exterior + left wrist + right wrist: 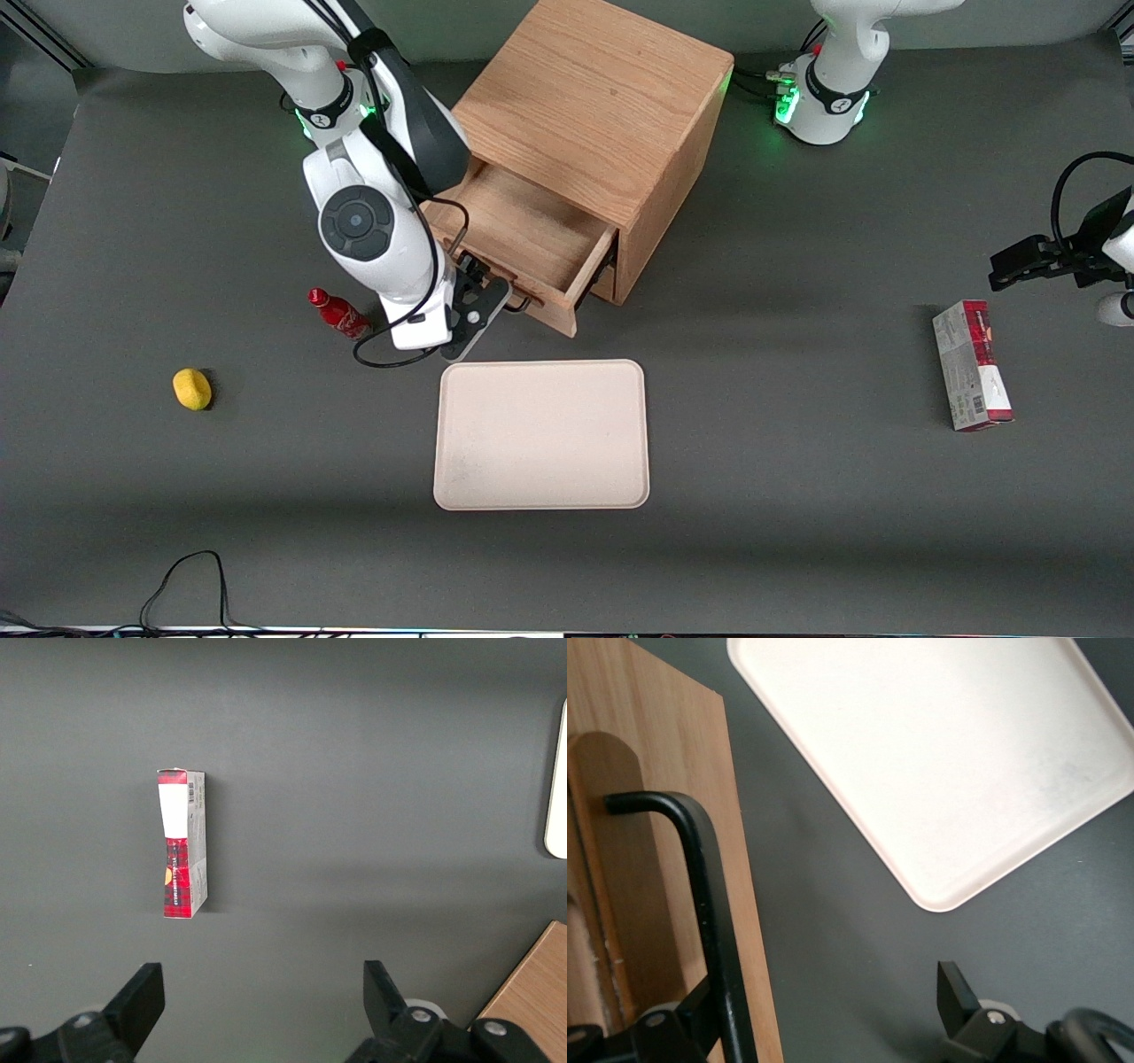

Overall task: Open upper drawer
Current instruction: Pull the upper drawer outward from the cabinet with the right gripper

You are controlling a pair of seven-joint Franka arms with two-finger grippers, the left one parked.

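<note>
- Now, your gripper (485, 306) sits at the front face of the upper drawer (523, 235), well above the table, just in front of the oak cabinet (589, 115).
- The drawer already stands well out of the cabinet, its bare wooden floor showing, so I judge the opening largely done.
- The jaws are spread, not clenched: in the right wrist view one finger (678, 1028) lies against the drawer front beside the black handle (709, 904), and the other finger (957, 992) stands apart over bare table.
- The handle bar runs between the jaws but close to the drawer-side finger, so nothing is grasped; you hook it at most, and I cannot tell whether that finger touches the bar.
- The relation that matters: the handle's long axis runs along the drawer face, crosswise to the line between your fingers, and the drawer slides outward from the cabinet toward the tray (540, 434).
- Any further pull should, by my reading, go straight along that slide line, away from the cabinet.
- The tray lies just ahead of the jaws on the pull side, near but not touching the drawer front; a long pull could bring the gripper over its rim.
- A red bottle (338, 314) lies beside the wrist, away from the drawer, and a yellow object (192, 389) lies farther off toward the working arm's end.
</note>
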